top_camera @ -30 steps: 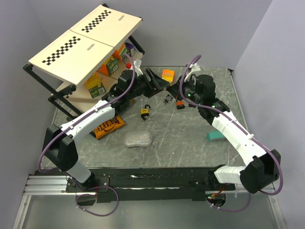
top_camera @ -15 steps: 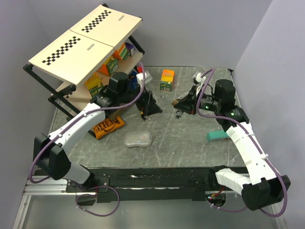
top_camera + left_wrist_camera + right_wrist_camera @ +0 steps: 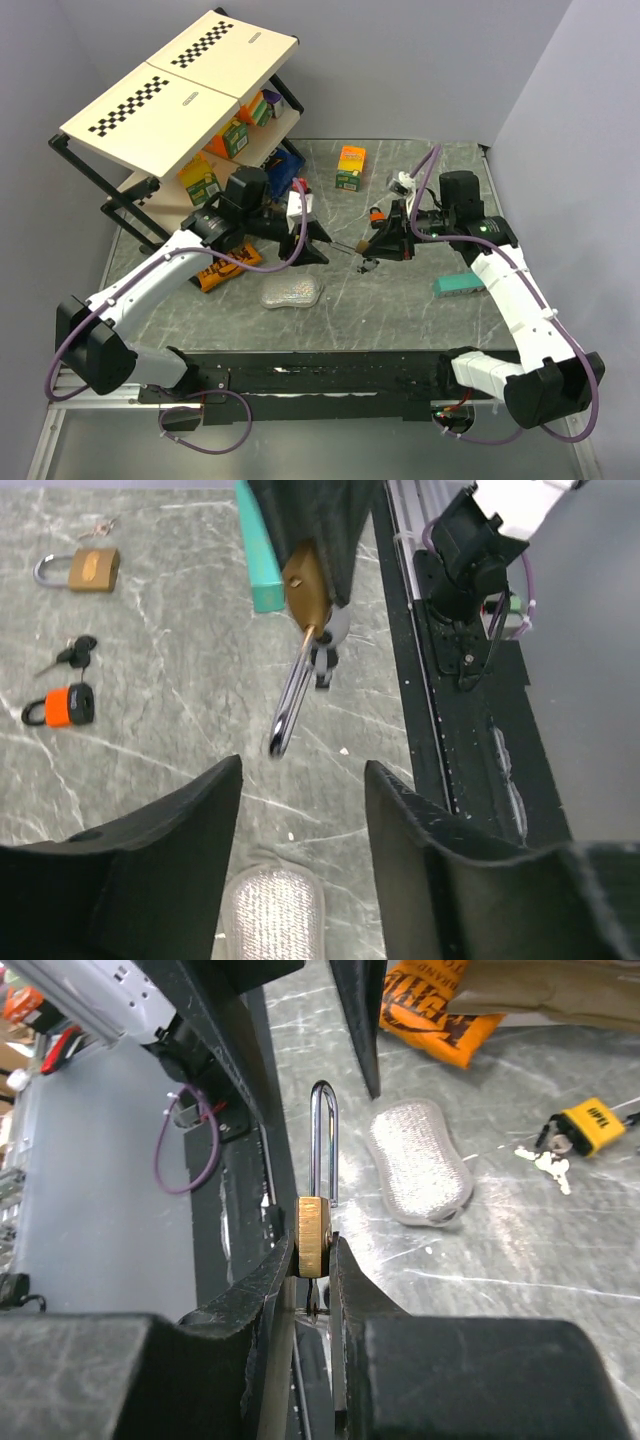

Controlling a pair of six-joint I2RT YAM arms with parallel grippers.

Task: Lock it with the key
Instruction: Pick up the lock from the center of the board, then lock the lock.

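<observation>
Above the grey marble table (image 3: 400, 300), right of the shelf rack (image 3: 150, 110) and near a silver pouch (image 3: 420, 1165), both arms faced each other in the air. The left gripper (image 3: 302, 770) stood spread wide, holding nothing, just short of the right gripper (image 3: 311, 1255), which pinched the brass padlock (image 3: 311, 1222) by its body, its shackle (image 3: 322, 1140) pointing out towards the left fingers (image 3: 160, 860). A key (image 3: 324, 662) dangled from that lock.
</observation>
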